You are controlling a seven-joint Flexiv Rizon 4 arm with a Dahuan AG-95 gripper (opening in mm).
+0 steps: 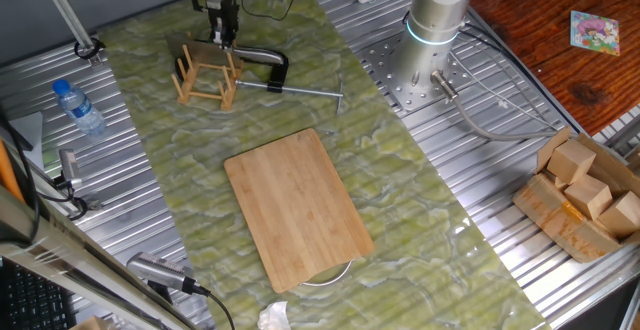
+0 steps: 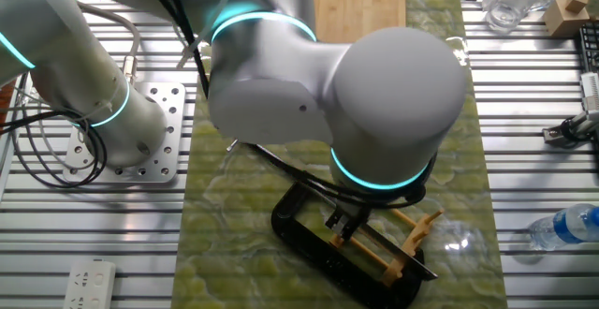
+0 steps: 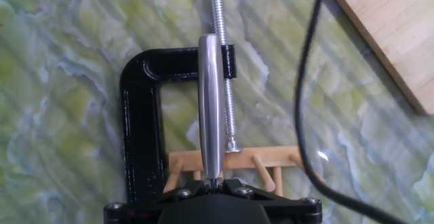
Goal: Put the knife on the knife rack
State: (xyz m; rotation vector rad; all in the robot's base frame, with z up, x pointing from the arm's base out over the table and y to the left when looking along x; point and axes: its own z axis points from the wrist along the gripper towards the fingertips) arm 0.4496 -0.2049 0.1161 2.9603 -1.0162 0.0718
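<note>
My gripper (image 3: 212, 180) is shut on the knife (image 3: 211, 102). In the hand view the knife is seen edge-on, as a rounded silver bar pointing away from the jaws. It hangs over the small wooden knife rack (image 3: 252, 161), whose dowels show just below and to both sides of it. In one fixed view the gripper (image 1: 221, 36) stands right above the rack (image 1: 207, 76) at the far left of the mat. In the other fixed view the arm hides part of the rack (image 2: 408, 245), and the knife's blade cannot be made out.
A black C-clamp (image 3: 142, 115) with a steel screw rod (image 3: 218, 13) lies beside the rack, and shows in both fixed views (image 1: 266, 64). A bamboo cutting board (image 1: 297, 208) lies mid-mat. A water bottle (image 1: 78, 105) is at the left and a box of wooden blocks (image 1: 590, 195) at the right. A black cable (image 3: 303, 115) hangs near the hand.
</note>
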